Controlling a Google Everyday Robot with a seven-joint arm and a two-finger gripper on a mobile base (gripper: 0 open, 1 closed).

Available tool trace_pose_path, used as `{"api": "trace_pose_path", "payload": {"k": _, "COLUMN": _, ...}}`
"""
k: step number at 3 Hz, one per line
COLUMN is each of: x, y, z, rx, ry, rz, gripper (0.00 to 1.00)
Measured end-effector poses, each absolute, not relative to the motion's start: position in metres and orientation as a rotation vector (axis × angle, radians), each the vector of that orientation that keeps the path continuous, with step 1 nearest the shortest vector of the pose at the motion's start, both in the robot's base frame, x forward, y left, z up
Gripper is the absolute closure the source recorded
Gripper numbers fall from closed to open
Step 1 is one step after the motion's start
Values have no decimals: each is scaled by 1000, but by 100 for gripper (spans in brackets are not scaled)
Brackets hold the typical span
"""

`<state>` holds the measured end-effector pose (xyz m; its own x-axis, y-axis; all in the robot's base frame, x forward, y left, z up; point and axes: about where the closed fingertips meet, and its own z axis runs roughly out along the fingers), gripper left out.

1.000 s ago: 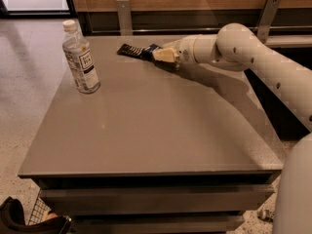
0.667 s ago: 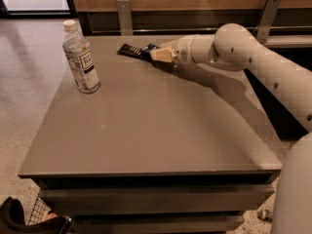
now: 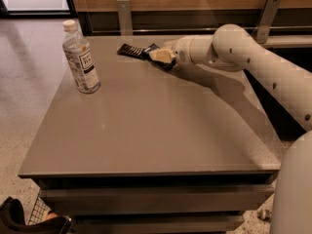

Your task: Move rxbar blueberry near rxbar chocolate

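Observation:
The rxbar chocolate (image 3: 129, 50), a slim black wrapper with white lettering, lies flat at the far middle of the table. The rxbar blueberry (image 3: 150, 48), a dark-blue wrapper, lies right beside it on its right; their ends touch or nearly touch. My gripper (image 3: 162, 56) reaches in from the right and rests over the blue wrapper, hiding most of it. A dark edge of the wrapper shows below the gripper.
A clear water bottle (image 3: 81, 58) with a white cap stands upright at the table's far left. The grey table (image 3: 146, 130) ends at a wooden wall with metal brackets behind. My white arm (image 3: 263, 67) spans the right side. A dark object sits on the floor at lower left.

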<state>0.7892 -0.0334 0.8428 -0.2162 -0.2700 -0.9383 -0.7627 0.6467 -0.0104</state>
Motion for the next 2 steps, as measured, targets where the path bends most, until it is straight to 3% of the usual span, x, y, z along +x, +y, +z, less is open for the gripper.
{"api": "trace_pose_path", "payload": {"k": 1, "x": 789, "y": -30, "z": 842, "rx": -836, "ry": 1781, "rz": 572, "gripper": 0}}
{"api": "trace_pose_path", "payload": {"k": 2, "x": 789, "y": -30, "z": 842, "rx": -836, "ry": 1781, "rz": 572, "gripper": 0}}
